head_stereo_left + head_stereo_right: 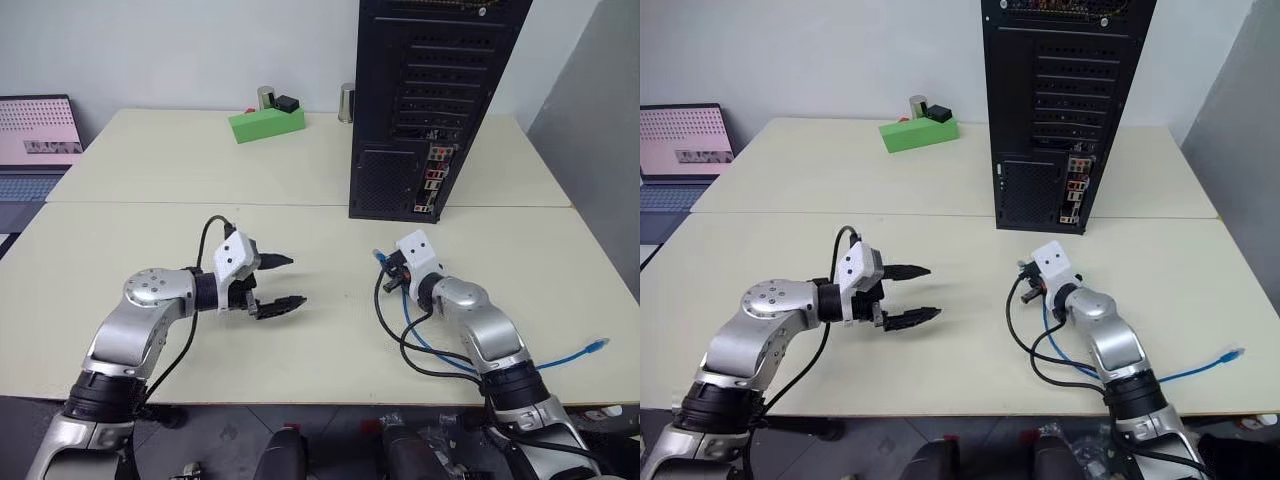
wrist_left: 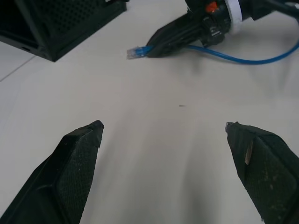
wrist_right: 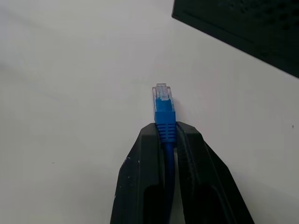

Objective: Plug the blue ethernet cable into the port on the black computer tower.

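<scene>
On the far left edge: your laptop sat at about 9 o'clock from the table's middle, its screen lit pink.
Table: you had a pale cream table under everything, with a seam running across it.
Left gripper: your left gripper hovered low over the near half of the table, at 7 o'clock from the tower, its two black fingers spread wide with nothing between them.
Green block: your green block lay on the far half of the table, at 11 o'clock from the left gripper, with a small black piece and a metal cylinder on or behind it.
Right gripper: your right gripper was clamped on the blue ethernet cable just behind its clear plug, which stuck out past the fingertips and pointed toward the tower.
Cable run: from the grip the blue cord looped back along your right arm, and its other plug lay near the table's front edge at 4 o'clock from the right gripper.
Black computer tower: your black computer tower stood upright at 12 o'clock from the right gripper, rear face toward you.
Port: the port sat in the narrow connector strip low on the tower's right side, well apart from the held plug.
</scene>
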Controlling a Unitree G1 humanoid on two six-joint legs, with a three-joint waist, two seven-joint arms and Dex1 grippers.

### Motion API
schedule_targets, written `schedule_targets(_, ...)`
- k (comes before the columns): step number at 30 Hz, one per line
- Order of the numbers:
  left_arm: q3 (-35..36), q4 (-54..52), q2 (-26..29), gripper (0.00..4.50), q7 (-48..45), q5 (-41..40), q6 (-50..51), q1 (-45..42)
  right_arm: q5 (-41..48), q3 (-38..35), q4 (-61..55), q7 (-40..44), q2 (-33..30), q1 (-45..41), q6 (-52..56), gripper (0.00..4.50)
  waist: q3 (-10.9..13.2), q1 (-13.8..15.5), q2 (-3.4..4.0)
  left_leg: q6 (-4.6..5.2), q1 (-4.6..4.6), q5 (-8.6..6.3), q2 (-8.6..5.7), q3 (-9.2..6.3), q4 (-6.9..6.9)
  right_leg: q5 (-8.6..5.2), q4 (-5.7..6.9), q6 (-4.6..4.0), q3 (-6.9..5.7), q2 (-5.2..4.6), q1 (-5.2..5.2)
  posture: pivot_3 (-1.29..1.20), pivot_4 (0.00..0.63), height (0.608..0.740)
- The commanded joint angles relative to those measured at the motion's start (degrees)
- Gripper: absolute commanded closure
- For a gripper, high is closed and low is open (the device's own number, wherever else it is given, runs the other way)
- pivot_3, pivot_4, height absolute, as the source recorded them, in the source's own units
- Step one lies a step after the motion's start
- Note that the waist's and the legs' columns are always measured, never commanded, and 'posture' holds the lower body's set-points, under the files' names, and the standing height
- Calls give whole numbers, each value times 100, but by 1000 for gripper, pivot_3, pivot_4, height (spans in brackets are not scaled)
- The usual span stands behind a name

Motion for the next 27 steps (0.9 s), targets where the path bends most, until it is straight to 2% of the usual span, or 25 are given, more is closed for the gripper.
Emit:
schedule_targets(1,-201,303,-26,0,-355,160,-426,-405,375,238,-771,1089,-425,-230,-10,4356,0,1,0,0,0,0,0,0,0,0,0,0,0,0,0,0,150,740)
schedule_targets(5,-475,574,-66,0,-770,255,-664,-763,827,429,-1395,2183,-1023,-267,58,4357,0,3,0,0,-2,0,-1,-2,1,0,-4,0,-4,1,1,0,150,740)
schedule_targets(11,-734,500,-121,0,-1310,185,-665,-1011,1160,539,-1874,2823,-1370,-263,157,4367,0,-7,-1,0,-4,0,0,-4,1,0,-5,0,-5,1,1,0,150,740)
schedule_targets(23,-901,517,-489,0,-1574,205,-681,-1236,1197,776,-2171,2950,-1395,-330,236,4369,1,2,-1,0,-8,0,0,-8,8,0,-4,1,-7,1,1,0,150,740)
schedule_targets(27,-941,568,-473,795,-1642,282,-738,-1255,1177,805,-2174,2933,-1379,-348,254,4370,1,2,-1,0,-8,0,-1,-9,8,0,-4,1,-8,1,1,0,150,740)
